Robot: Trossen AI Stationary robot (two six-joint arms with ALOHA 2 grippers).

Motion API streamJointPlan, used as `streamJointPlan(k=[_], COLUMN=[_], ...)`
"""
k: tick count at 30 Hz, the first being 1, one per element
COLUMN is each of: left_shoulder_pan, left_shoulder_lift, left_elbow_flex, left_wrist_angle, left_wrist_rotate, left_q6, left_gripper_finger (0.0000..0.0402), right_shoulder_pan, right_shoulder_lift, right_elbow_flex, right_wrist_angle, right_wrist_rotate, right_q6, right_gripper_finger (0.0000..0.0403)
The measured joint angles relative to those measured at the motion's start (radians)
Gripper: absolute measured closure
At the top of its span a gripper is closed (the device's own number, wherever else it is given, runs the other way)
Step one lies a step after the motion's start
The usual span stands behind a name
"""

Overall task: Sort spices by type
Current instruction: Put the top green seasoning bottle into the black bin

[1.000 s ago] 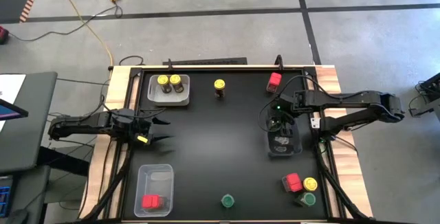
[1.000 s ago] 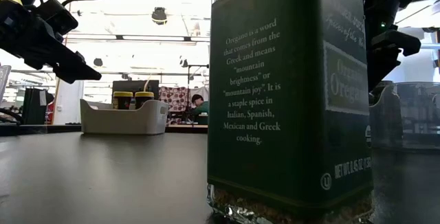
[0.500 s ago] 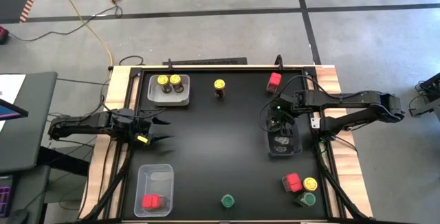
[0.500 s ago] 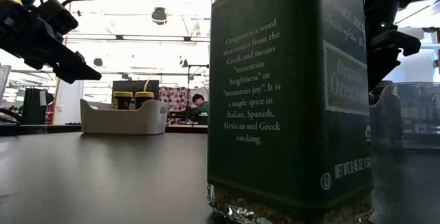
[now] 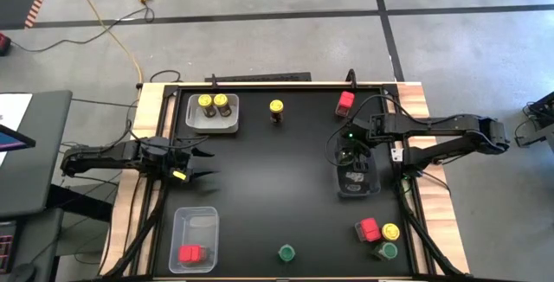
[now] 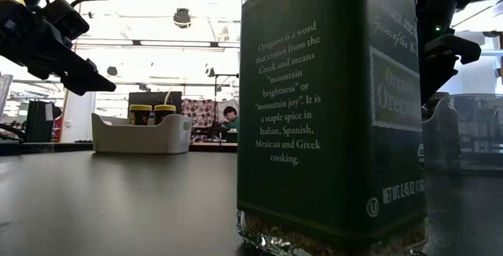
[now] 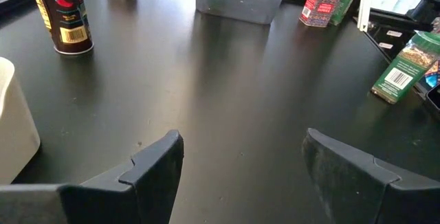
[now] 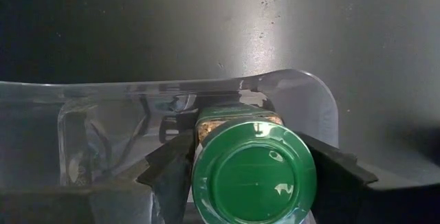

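Over black table [image 5: 277,187], right claw [image 8: 251,176] grips green-lidded jar [image 8: 253,172]; left claw [image 5: 201,163] gapes empty.

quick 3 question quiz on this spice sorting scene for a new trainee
1. True or false: the right gripper has its fingers around a green-lidded jar over the clear bin.
2. How many yellow-lidded jars stand in the white bin?
3. The left gripper is: A) holding a red container, B) open with nothing in it, C) inside a bin.

Key: 1 true; 2 two; 3 B
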Motion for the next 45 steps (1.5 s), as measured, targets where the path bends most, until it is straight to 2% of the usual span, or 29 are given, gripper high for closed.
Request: streamJointPlan(k=[45], left_shoulder_pan=[0.000], left_shoulder_lift=[0.000], left_elbow_flex=[0.000], left_wrist_angle=[0.000], left_wrist_rotate=[0.000], left_q6=[0.000], left_gripper_finger=[0.0116], right_shoulder_pan=[0.000], right_shoulder_lift=[0.000], right_elbow_flex=[0.000], right_wrist_angle=[0.013], right_wrist_rotate=[0.000], right_q6=[0.002], right_gripper_finger=[0.0137])
